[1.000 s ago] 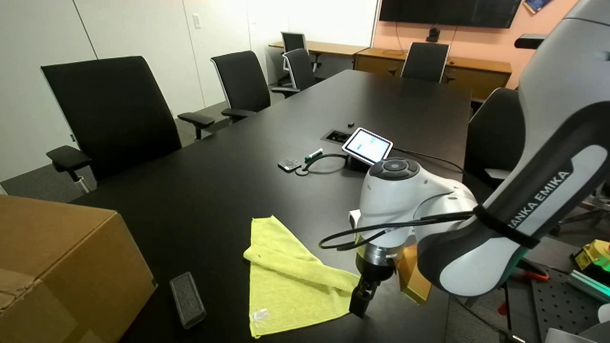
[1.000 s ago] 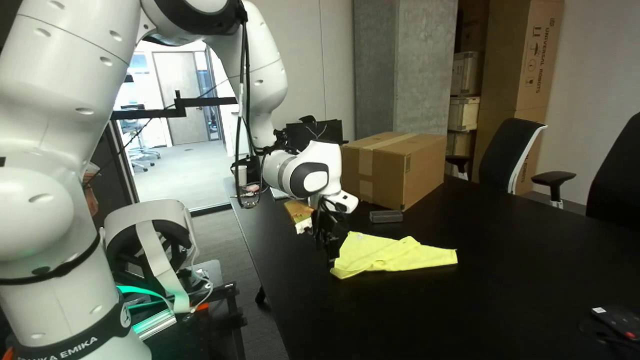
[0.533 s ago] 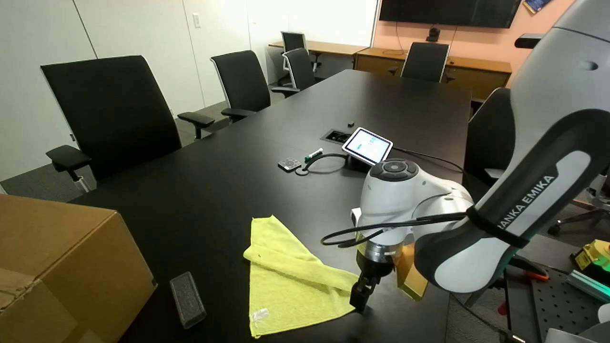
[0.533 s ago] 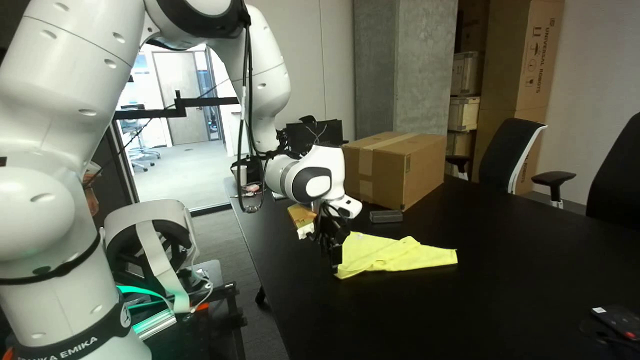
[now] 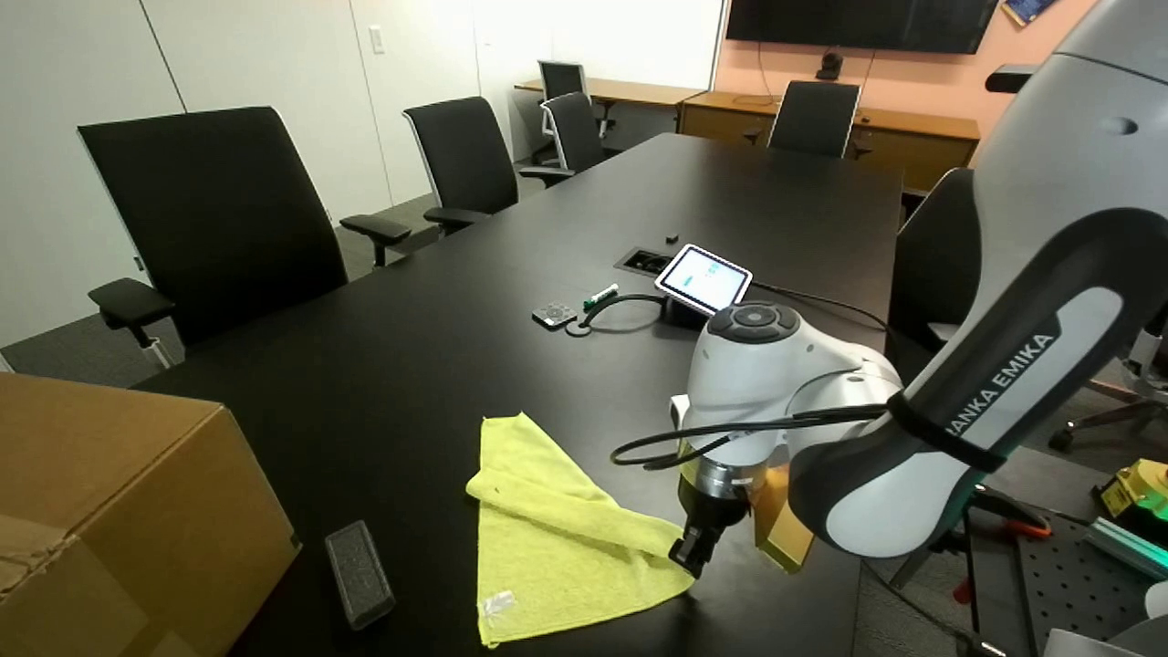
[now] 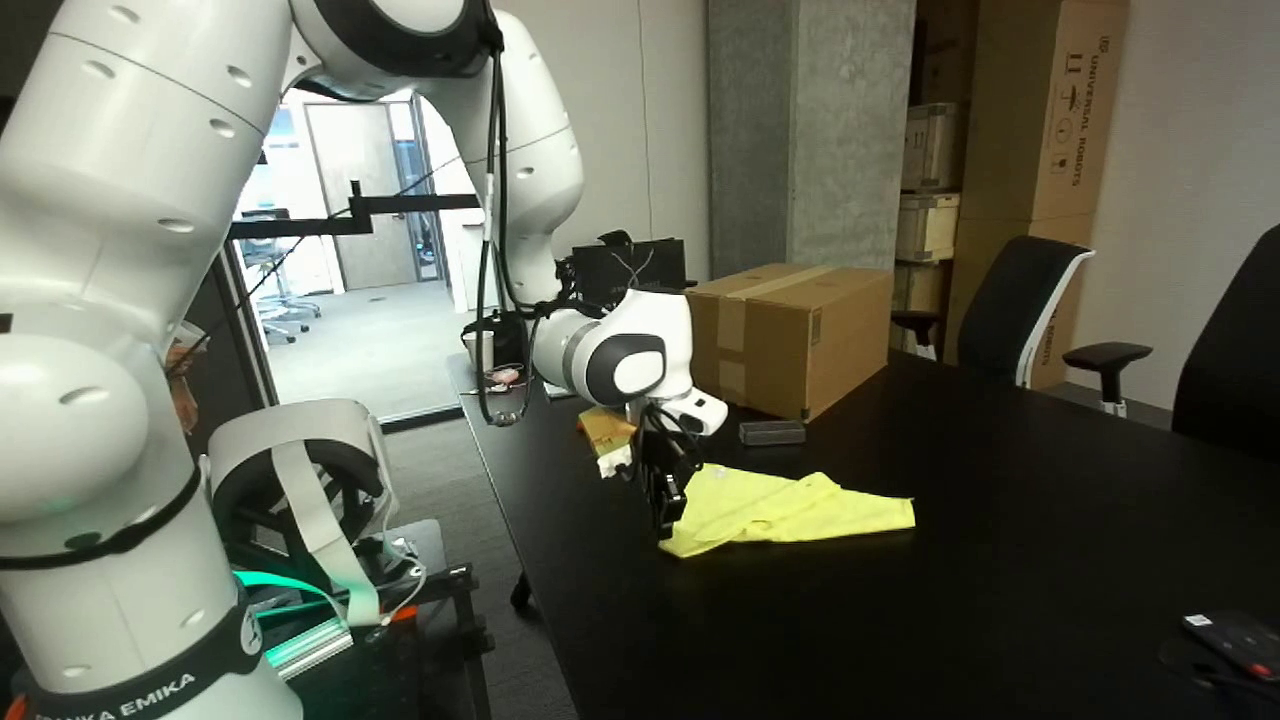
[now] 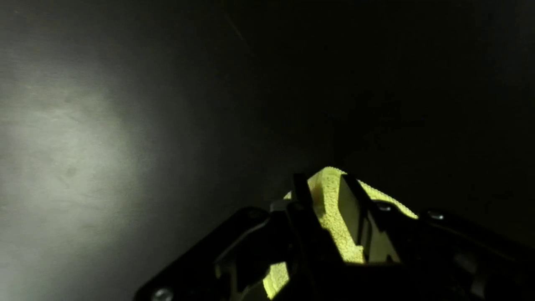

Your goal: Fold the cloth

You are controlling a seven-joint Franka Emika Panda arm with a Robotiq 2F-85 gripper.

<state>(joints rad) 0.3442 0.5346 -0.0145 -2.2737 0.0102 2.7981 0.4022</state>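
Filling much of both exterior views, a black bench (image 5: pixel 392 383) carries a cardboard box (image 5: pixel 137 484) and, well apart from it, a bright yellow cloth (image 5: pixel 566 577). The cloth looks finely textured, wide at one end and tapering toward the opposite one, with a thick fold running slantwise across its middle. Between box and cloth rests a dark grey block (image 5: pixel 360 575). At a corner of the cloth the jaws are closing, and the wrist view shows that corner, creased, in their gap. Near another corner sits a whitish label (image 5: pixel 497 603)
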